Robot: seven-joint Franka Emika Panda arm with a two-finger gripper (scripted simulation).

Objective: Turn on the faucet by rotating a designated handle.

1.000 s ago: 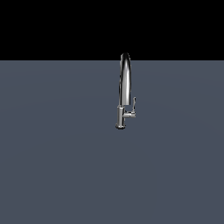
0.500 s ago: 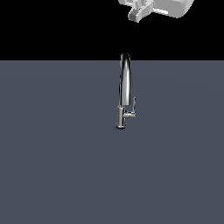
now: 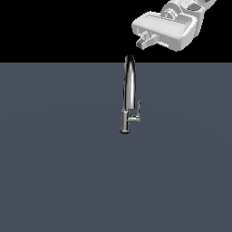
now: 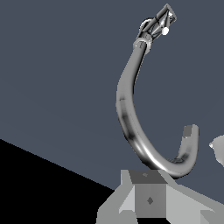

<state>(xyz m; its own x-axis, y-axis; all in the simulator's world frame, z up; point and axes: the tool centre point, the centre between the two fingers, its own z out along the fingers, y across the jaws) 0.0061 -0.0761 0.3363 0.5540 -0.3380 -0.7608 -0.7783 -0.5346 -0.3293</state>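
A tall chrome faucet [image 3: 128,93] is standing upright near the middle of a flat, dark grey-blue surface [image 3: 54,172], a little toward the exterior view's right. Its arched spout is rising from a short round base and topping out just where the grey surface is meeting the black background [image 3: 54,27]. The handle [image 3: 137,111], a thin lever on a short stub, is sticking out of the lower body toward the exterior view's right, with the lever itself pointing upward beside the spout.

The gripper [image 3: 146,41] is hanging at the upper right of the exterior view, above the faucet and a little to its right, well apart from the handle and touching nothing. Its pale body is lying tilted, with a small finger block poking out toward the exterior view's left. Whether the fingers are spread or pressed together I cannot tell, since only one block is showing there.

In the wrist view the faucet [image 4: 131,109] is appearing as a long curved tube with its open mouth hooking round close to the camera, while the handle [image 4: 159,22] is sitting at the far end of the tube. Nothing is sitting between the fingers.
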